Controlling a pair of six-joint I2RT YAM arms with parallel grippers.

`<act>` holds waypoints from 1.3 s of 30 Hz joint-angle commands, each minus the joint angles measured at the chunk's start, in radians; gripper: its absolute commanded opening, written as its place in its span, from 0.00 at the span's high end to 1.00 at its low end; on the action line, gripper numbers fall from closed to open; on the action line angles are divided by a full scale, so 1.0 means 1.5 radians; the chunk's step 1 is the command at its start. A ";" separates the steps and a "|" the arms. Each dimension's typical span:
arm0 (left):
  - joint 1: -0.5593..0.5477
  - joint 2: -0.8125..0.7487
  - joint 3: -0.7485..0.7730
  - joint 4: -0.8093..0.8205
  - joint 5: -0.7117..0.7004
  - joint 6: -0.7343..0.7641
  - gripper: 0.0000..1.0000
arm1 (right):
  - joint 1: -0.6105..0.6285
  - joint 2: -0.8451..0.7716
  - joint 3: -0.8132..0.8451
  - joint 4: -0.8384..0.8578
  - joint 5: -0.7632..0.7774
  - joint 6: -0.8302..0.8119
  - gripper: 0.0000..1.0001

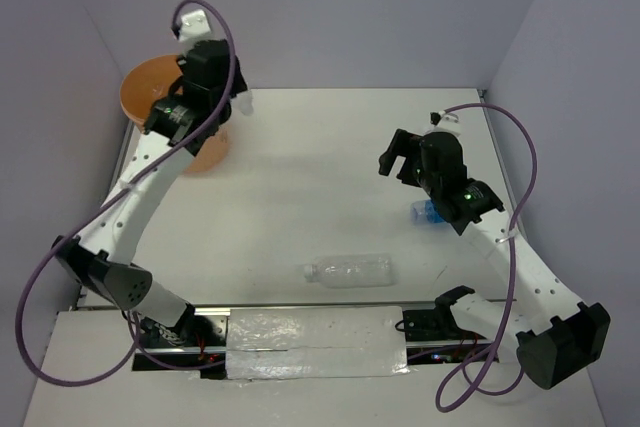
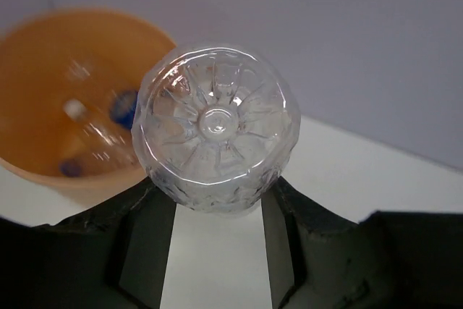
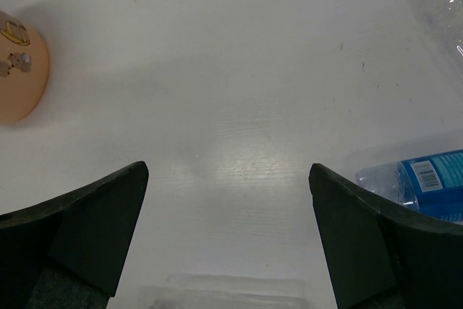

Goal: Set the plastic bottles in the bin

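My left gripper is shut on a clear crinkled plastic bottle, whose ribbed base faces the left wrist camera between the two fingers. It hangs just right of the orange bin, above the table. Inside the bin lie other bottles with blue caps. A clear bottle lies on its side at the table's front centre. A blue-labelled bottle lies on the table beside my right gripper, which stands open and empty above the table.
Pale walls close in the white table at the back and both sides. A strip of clear plastic covers the near edge between the arm bases. Purple cables loop off both arms.
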 commanded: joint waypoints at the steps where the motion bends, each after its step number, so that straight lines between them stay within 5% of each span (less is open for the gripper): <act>1: 0.041 -0.023 0.046 0.123 -0.127 0.220 0.76 | 0.006 0.012 0.026 0.017 -0.005 -0.006 0.00; 7: 0.114 0.011 0.054 0.230 -0.198 0.326 0.75 | 0.007 0.028 0.045 0.019 -0.009 -0.011 0.00; 17: 0.216 0.101 0.069 0.157 -0.106 0.232 0.72 | 0.006 0.040 0.046 0.019 -0.003 -0.011 0.00; 20: 0.216 0.108 0.065 0.120 -0.099 0.208 0.37 | 0.006 0.043 0.050 0.014 -0.003 -0.010 0.00; 21: 0.216 0.108 0.069 0.106 -0.086 0.203 0.02 | 0.006 0.043 0.050 0.014 -0.002 -0.011 0.00; 25: 0.213 0.093 0.104 0.032 -0.013 0.206 0.01 | 0.006 0.040 0.053 0.009 -0.002 -0.012 0.00; 28: 0.179 0.053 0.098 0.011 0.032 0.245 0.01 | 0.006 0.037 0.054 0.002 0.002 -0.013 0.00; 32: 0.031 -0.016 0.036 -0.032 0.066 0.309 0.01 | 0.007 0.028 0.054 -0.013 0.034 -0.018 0.00; 39: -0.184 -0.045 -0.156 -0.043 0.262 0.256 0.05 | -0.013 -0.022 0.046 -0.043 0.059 0.003 0.00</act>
